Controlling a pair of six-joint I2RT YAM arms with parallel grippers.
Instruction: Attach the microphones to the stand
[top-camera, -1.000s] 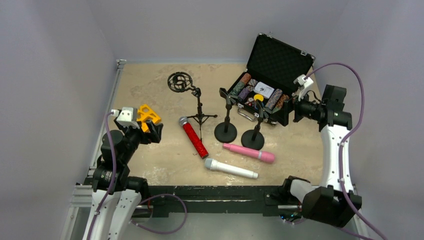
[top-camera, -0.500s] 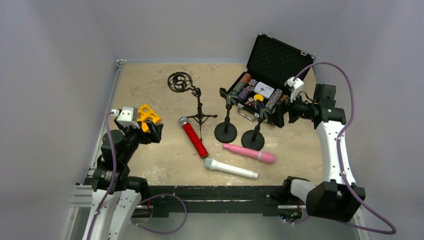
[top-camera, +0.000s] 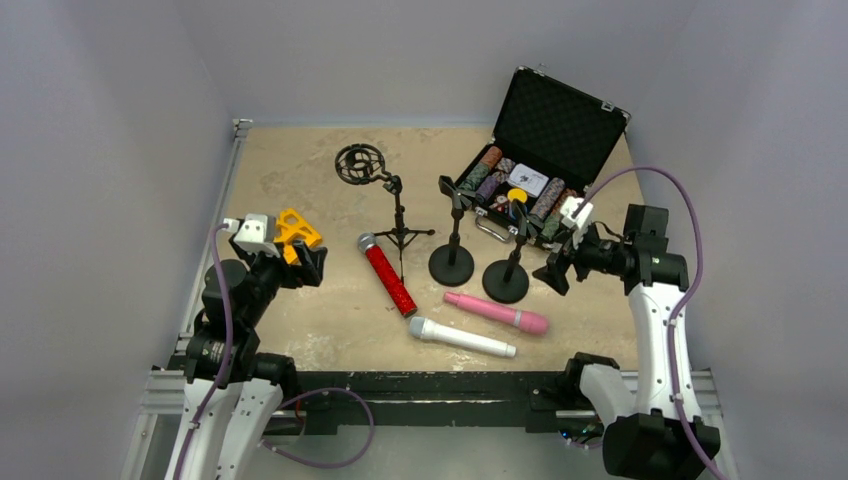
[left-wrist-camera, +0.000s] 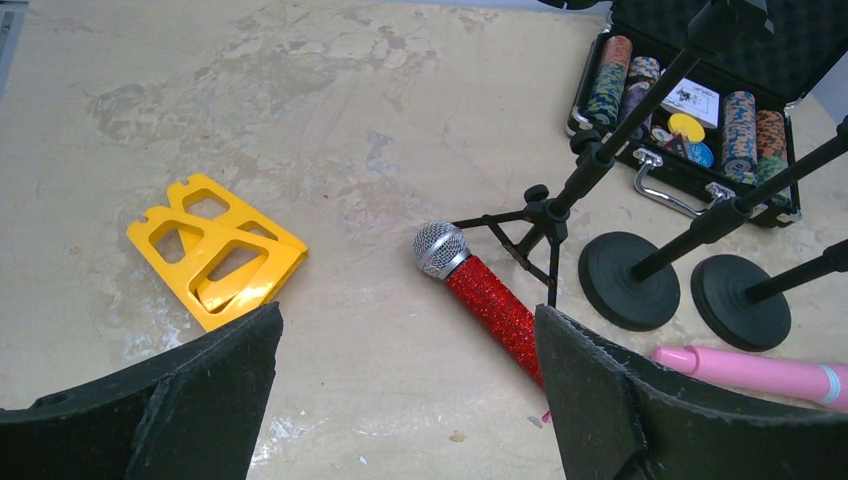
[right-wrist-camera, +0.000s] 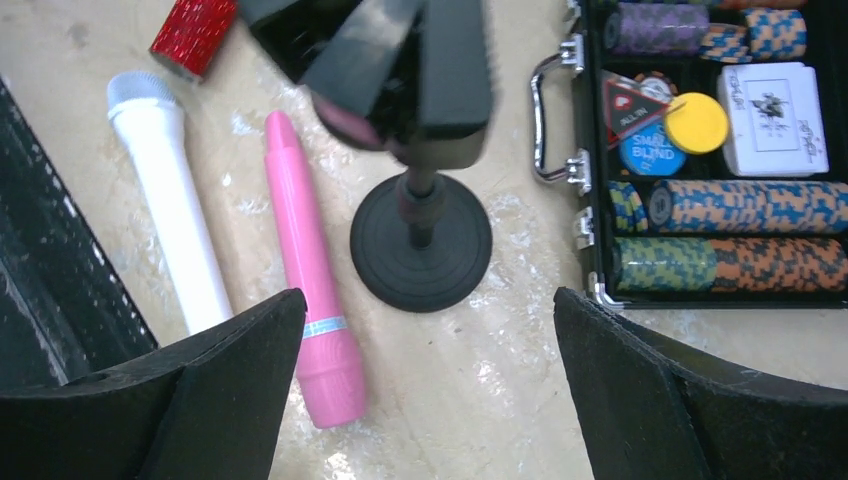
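On the bench, the right jaws stand wide and empty above the round-base stand. The pink microphone lies flat, well off the middle of their gap toward the white microphone. Its long axis crosses their closing line, so this arm looks better placed. Well apart, the left jaws, also wide and empty, face the glittery red microphone.

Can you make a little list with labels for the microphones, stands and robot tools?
Microphones: glittery red microphone, plain white microphone, plain pink microphone, all lying on the table
Stands: two black round-base stands, one black tripod stand, none holding a microphone
Left tool: open, empty
Right tool: open, empty, near the pink microphone
Extras: open black case of poker chips, yellow plastic piece
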